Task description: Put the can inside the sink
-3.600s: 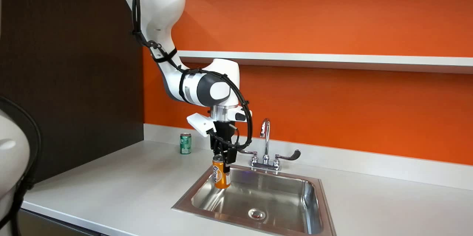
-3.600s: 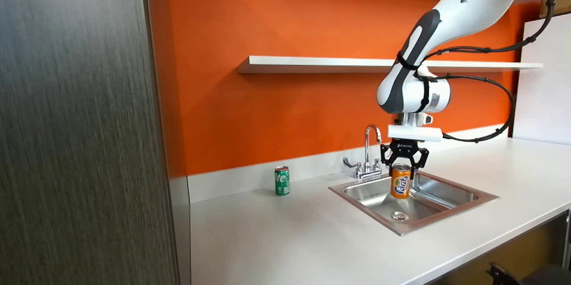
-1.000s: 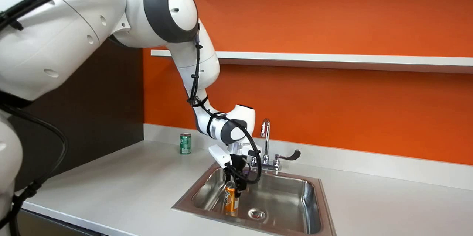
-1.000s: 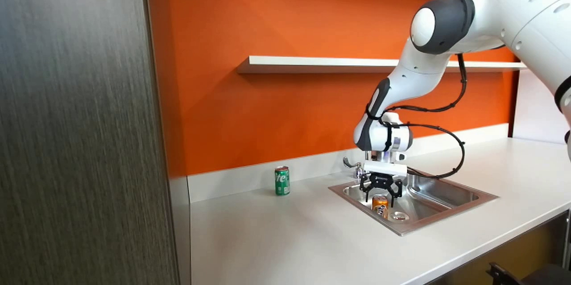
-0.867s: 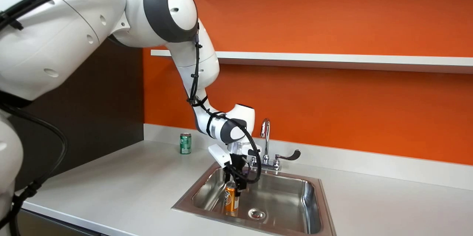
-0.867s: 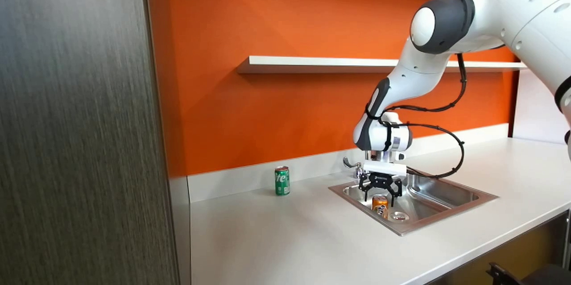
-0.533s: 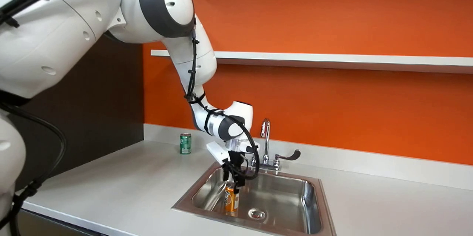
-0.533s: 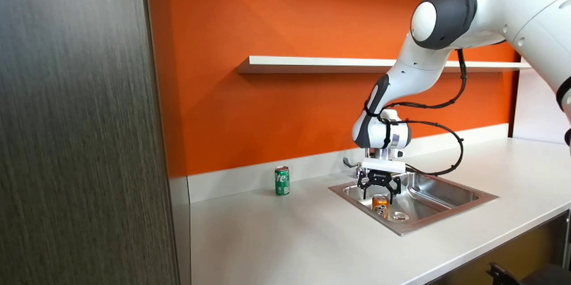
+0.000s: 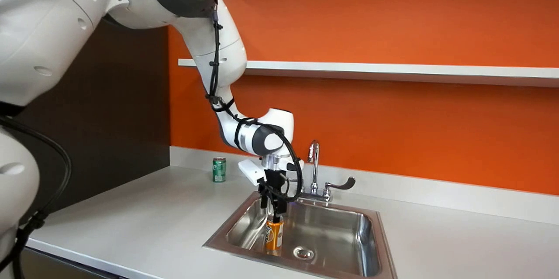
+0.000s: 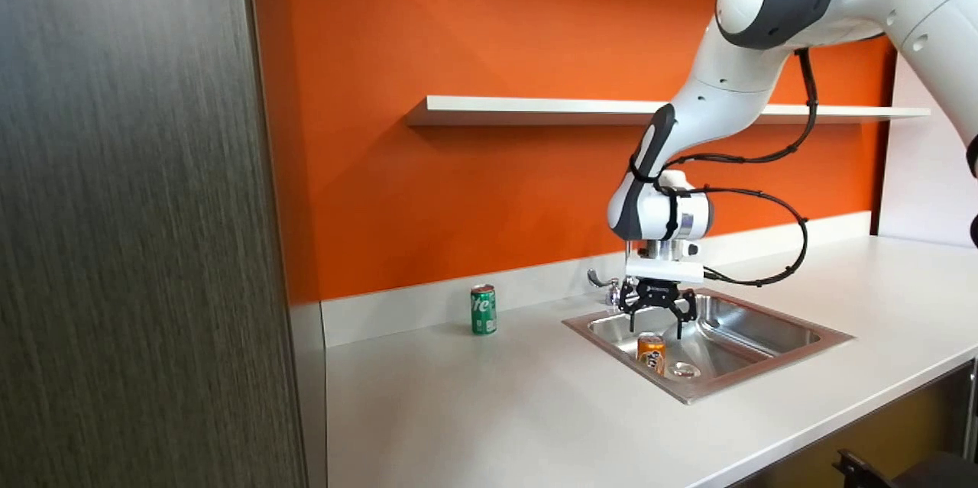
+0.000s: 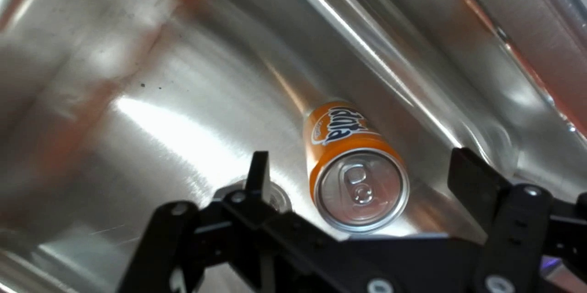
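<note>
The orange can (image 9: 274, 236) stands upright on the floor of the steel sink (image 9: 382, 244), near its left wall in that exterior view. In an exterior view the can (image 10: 651, 356) sits just behind the sink's front-left rim. My gripper (image 10: 655, 331) hangs over the can, its fingers wide apart and holding nothing. Looking down in the wrist view, I see the can's silvery lid (image 11: 362, 192) below and between the spread fingers of the gripper (image 11: 361, 162), with a gap on either side. One finger partly hides the drain (image 11: 279, 197).
A green can (image 9: 219, 170) stands on the counter (image 10: 458, 412) by the back wall. The faucet (image 9: 314, 170) rises at the sink's back rim, close beside the arm. A white shelf (image 9: 371, 69) runs along the orange wall above.
Some seconds ago my gripper held the can higher up over the sink. Now the can rests on the sink floor, released, and over the last second the open gripper has risen above it.
</note>
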Motion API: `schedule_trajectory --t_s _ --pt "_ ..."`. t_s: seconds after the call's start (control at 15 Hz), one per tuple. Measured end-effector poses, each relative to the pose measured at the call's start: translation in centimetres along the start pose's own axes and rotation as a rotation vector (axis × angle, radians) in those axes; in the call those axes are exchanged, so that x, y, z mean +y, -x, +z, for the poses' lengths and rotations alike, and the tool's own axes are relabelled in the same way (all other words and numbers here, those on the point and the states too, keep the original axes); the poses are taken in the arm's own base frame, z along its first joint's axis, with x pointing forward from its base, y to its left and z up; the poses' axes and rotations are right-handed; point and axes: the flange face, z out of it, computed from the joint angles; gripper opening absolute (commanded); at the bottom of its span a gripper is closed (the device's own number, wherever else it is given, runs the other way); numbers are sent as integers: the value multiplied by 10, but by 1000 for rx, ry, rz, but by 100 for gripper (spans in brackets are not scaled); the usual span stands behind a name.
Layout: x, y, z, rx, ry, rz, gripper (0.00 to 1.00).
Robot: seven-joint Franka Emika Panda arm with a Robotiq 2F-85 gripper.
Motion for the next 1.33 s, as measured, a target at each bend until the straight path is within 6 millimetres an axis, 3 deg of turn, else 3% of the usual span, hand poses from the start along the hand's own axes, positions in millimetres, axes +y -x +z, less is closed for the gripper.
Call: schedule_trajectory --t_s 0.27,0.53,1.0,1.33 --pt "-1 22 -18 21 60 -79 100" --pt "-18 55 -40 51 110 -231 100" --pt "-47 124 -78 78 116 -443 100" --pt "-57 172 -93 60 104 -538 100"
